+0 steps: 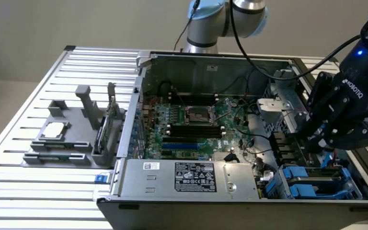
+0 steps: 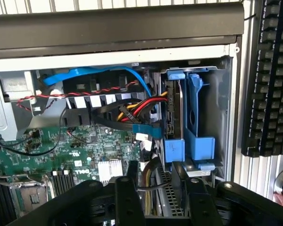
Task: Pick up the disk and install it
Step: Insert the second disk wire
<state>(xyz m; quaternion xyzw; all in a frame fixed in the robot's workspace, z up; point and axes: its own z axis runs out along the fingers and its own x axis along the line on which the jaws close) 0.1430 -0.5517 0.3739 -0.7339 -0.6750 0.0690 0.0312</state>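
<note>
Apparently the install is far along. The disk (image 2: 175, 113), a flat silver-grey hard drive framed by a bright blue plastic carrier, stands edge-on inside the drive bay at the corner of the open black computer case (image 1: 235, 203). In the exterior view the same blue carrier (image 1: 313, 182) sits low in the bay at that view's right, beside the grey power supply box with its white label (image 1: 197, 177).

The tool (image 2: 155, 193), a black two-fingered unit on the arm, hangs just above the bay. Its fingers (image 2: 127, 197) are spread apart with nothing between them, so it has let go. In the wrist view the fingertips sit near the blue carrier's tab (image 2: 173, 149) but apart from it.

Judgement: pick-up done, disk placed in the bay. Whether the carrier is fully seated and latched cannot be told; the drive's edge is dark and partly hidden behind the bundle of red, yellow and black cables (image 2: 137, 110). No cable can be seen plugged into the drive, though that end is poorly shown.

Elsewhere: the green motherboard (image 1: 190, 124) lies exposed inside the case. A grey plastic fixture tray (image 1: 65, 139) on the slatted metal surface (image 1: 17, 191) stands well apart, at the exterior view's left. A black keyboard (image 2: 269, 75) lies beside the case.
</note>
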